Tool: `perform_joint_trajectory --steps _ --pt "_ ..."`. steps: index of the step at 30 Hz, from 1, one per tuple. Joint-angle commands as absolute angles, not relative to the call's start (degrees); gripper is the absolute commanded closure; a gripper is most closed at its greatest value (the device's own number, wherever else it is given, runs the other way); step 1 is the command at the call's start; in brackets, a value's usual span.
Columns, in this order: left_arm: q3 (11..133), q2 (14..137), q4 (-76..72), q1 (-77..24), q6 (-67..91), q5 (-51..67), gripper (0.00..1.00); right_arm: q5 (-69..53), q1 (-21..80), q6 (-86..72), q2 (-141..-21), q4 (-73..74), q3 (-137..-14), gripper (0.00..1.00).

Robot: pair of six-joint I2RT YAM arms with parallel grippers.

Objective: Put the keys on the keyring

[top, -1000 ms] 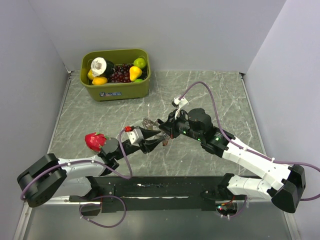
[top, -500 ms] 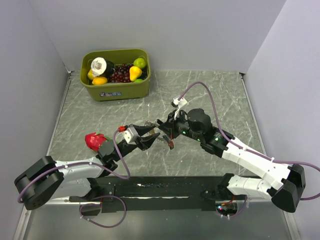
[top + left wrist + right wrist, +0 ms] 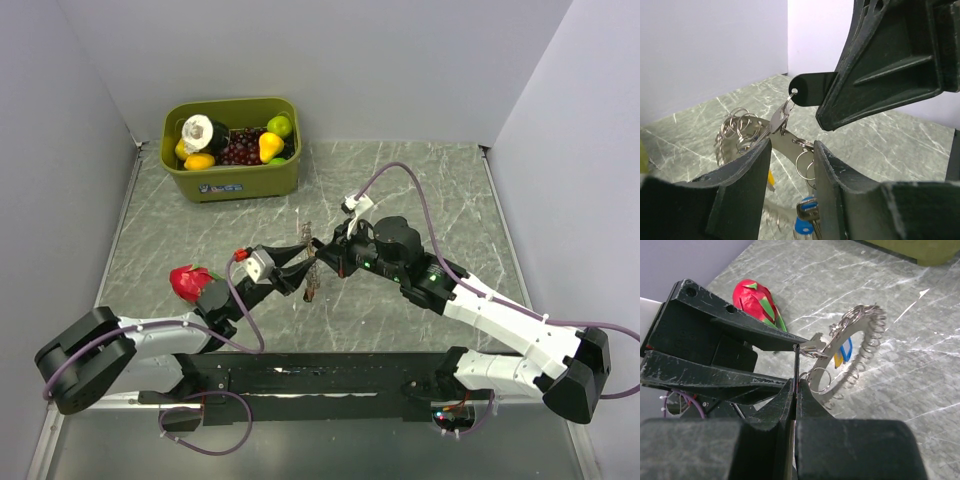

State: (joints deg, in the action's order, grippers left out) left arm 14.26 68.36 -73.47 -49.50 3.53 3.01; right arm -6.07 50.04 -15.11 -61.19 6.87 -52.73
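My right gripper [image 3: 322, 250] is shut on the black key [image 3: 810, 89], seen edge-on between its fingers [image 3: 796, 362]. A small ring through that key's hole joins it to the keyring [image 3: 867, 347], a grey metal loop with coils and several small rings that hangs above the table [image 3: 311, 285]. A blue key [image 3: 807, 216] and a yellow key [image 3: 838, 359] dangle from it. My left gripper [image 3: 792, 162] faces the right one from the left [image 3: 295, 262]. Its jaws stand apart, and the keyring's flat band [image 3: 787, 145] crosses the gap at their tips.
A green bin [image 3: 230, 178] filled with toy fruit stands at the back left. A red dragon fruit [image 3: 190, 282] lies on the marble table beside the left arm [image 3: 757, 302]. Grey walls close in the left, back and right sides.
My left gripper has drawn back to the left and slightly up. The keyring with its keys has swung and now hangs between the two grippers. The right gripper has barely moved.
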Motion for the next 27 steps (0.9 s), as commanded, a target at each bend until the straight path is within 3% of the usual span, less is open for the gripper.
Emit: perform_joint_trajectory --steps 1,27 --pt "14.4 70.1 -80.2 -48.7 1.8 1.7 0.56 -6.2 50.7 -14.5 -60.6 2.5 -56.3 1.0" --pt "13.9 68.2 -85.4 -45.7 2.5 4.8 0.54 -7.9 50.9 -13.9 -61.9 2.9 -56.5 1.0"
